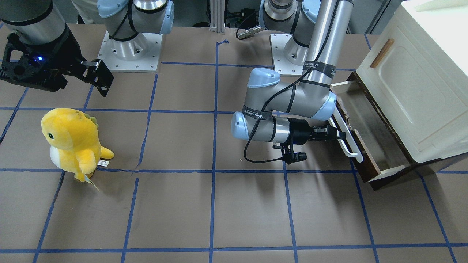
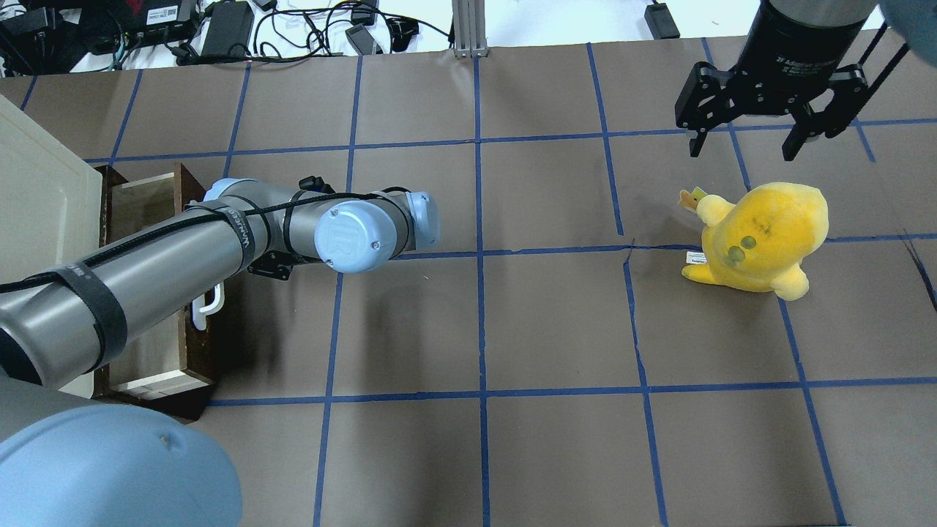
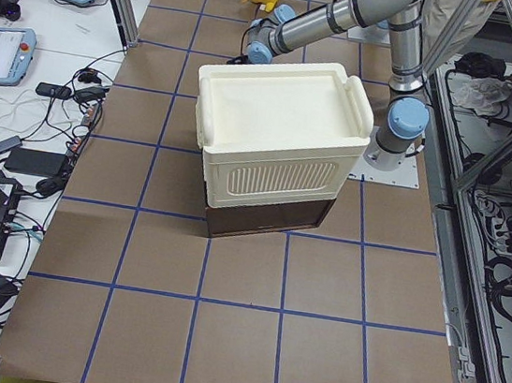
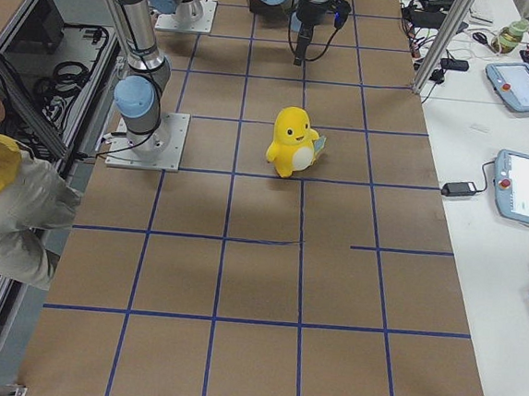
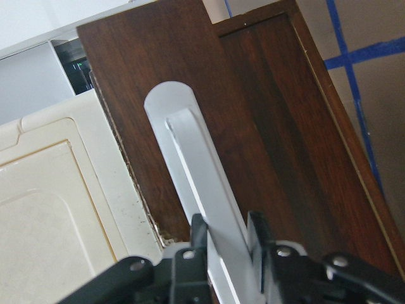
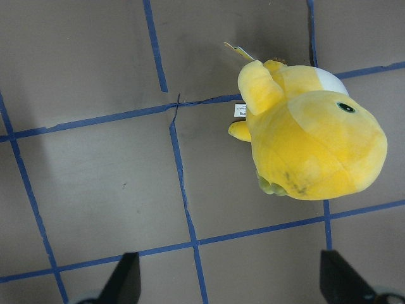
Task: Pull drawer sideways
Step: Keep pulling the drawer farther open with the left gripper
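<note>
The drawer [image 1: 369,124] stands pulled out from under the cream-white cabinet [image 1: 413,84], its greyish inside showing. Its dark brown front [image 5: 266,126] carries a long white bar handle [image 1: 347,140]. My left gripper [image 1: 338,134] is shut on that handle; in the left wrist view both black fingers [image 5: 199,237] clamp the white bar [image 5: 190,158]. In the overhead view the left arm covers the gripper, and only the drawer [image 2: 143,205] and one handle end [image 2: 208,307] show. My right gripper [image 2: 743,143] is open and empty, high above the table, far from the drawer.
A yellow plush toy [image 1: 71,140] stands on the brown table under my right gripper, also in the right wrist view [image 6: 310,145]. The cabinet's door has a small brown wooden handle [image 1: 382,53]. Blue tape lines grid the table. Cables and devices lie beyond the far edge [image 2: 219,29].
</note>
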`<state>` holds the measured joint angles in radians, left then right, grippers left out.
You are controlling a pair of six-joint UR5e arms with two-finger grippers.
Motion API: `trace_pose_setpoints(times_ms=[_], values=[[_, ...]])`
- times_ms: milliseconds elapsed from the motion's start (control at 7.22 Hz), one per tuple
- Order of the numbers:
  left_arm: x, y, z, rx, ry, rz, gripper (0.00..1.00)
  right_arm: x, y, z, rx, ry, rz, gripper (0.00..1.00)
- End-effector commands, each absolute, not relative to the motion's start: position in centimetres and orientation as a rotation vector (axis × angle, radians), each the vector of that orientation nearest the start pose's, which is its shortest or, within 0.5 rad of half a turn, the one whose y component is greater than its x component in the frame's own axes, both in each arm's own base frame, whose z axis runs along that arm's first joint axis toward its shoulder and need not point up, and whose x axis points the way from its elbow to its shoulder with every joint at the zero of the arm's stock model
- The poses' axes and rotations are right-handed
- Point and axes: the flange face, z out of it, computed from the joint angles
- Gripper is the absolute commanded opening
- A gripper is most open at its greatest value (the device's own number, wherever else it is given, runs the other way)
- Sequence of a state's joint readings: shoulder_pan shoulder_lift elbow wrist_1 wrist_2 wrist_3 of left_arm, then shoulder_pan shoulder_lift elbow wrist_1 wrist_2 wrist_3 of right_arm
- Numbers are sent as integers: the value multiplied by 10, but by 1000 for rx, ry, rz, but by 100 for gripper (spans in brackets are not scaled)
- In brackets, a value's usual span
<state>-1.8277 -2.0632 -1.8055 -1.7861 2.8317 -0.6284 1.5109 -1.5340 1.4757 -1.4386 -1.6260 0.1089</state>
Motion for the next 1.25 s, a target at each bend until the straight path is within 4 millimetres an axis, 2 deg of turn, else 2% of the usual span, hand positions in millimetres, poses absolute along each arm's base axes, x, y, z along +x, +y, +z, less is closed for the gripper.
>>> trace_pose_setpoints(times_ms=[0,277,831,1108], values=[[-177,-500,178,302,1732,231,12,98,-506,504,266,3185,116,100],[-187,-500,181,314,1732,213,12,98,-506,504,266,3185,116,100],[-188,-499,178,328,1723,217,12,98,-506,504,266,3185,116,100],[-197,-496,178,339,1723,205,12,98,-506,504,266,3185,116,100]])
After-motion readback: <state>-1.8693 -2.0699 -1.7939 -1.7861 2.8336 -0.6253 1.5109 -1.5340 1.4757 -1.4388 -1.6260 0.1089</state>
